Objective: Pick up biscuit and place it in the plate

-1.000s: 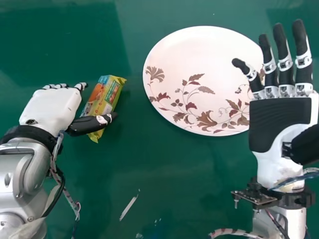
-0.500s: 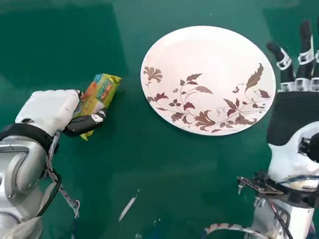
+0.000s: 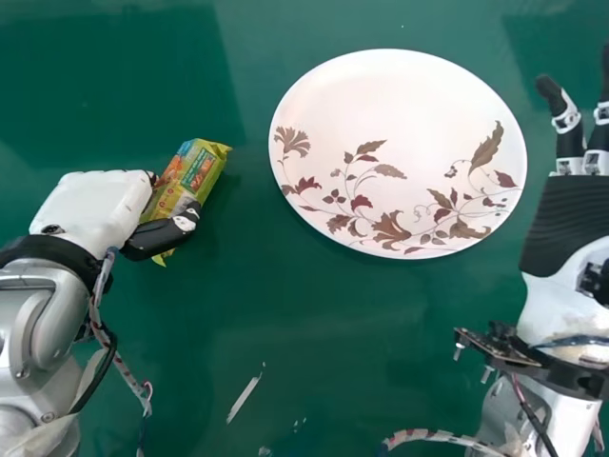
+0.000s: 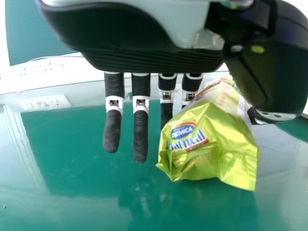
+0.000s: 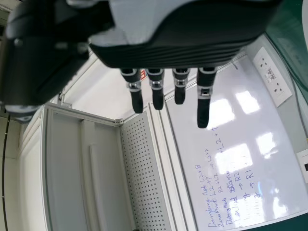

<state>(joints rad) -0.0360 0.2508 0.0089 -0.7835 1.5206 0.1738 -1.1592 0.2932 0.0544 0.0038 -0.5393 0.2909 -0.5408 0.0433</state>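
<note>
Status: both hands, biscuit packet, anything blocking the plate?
Left hand pinching biscuit packet, left of floral plate, not on it. Right hand open, off plate's right side, not blocking.

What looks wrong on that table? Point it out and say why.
A thin whitish streak lies aslant on the green table, on the robot's side of the plate, with pale flecks nearby. It breaks up the plain surface; scratch or scrap, I can't tell. The plate shows no visible damage.
</note>
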